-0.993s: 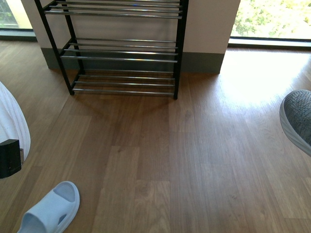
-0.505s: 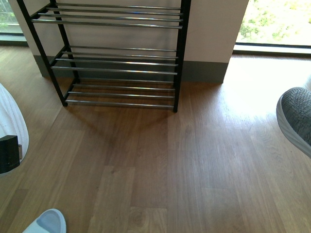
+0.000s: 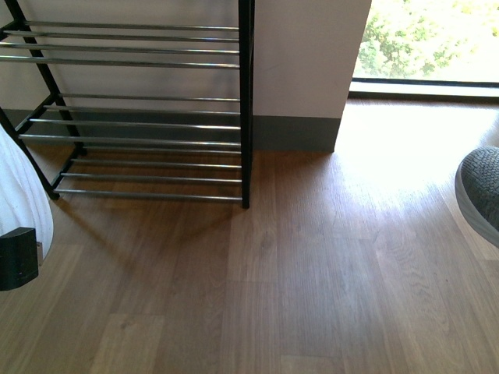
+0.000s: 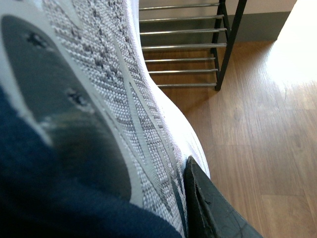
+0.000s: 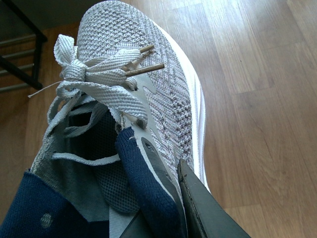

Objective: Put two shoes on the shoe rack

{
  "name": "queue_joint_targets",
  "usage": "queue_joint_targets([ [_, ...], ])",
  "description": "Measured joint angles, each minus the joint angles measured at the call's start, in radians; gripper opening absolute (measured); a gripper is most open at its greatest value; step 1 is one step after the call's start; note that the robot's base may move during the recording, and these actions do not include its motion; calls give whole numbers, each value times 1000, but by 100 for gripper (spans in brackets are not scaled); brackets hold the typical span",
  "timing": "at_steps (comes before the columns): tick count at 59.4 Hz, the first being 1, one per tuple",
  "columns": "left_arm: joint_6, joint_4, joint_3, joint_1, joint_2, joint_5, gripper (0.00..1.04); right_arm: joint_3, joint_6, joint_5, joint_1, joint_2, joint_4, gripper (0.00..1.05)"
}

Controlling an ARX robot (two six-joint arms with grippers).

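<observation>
Shoe rack (image 3: 246, 117) shifted leftward; left gripper (image 4: 190, 198) clamped on left sneaker (image 4: 99, 74), right gripper (image 5: 185, 198) on right sneaker (image 5: 148, 59).

Wood-plank floor (image 3: 312, 273) is filling most of the front view, mid-brown boards running away from the camera with a slight sheen. White wall (image 3: 304, 54) is standing at the back, with a grey baseboard (image 3: 296, 132) running along its foot and touching the floor. Wall is ending at a corner. Right of it a window (image 3: 437, 47) is showing green foliage (image 3: 390, 31) outside, overexposed. Dark window frame (image 3: 421, 82) is sitting low, near floor level. Sunlight patch (image 3: 390, 156) is washing out the boards below it. Both wrist views are showing the same planks.
</observation>
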Motion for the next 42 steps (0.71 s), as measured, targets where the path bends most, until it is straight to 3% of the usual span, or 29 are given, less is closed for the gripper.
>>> queue_joint_targets([
  [42,0,0,0,-1,0,4,3,0,0,0,0,-1,-1,1],
])
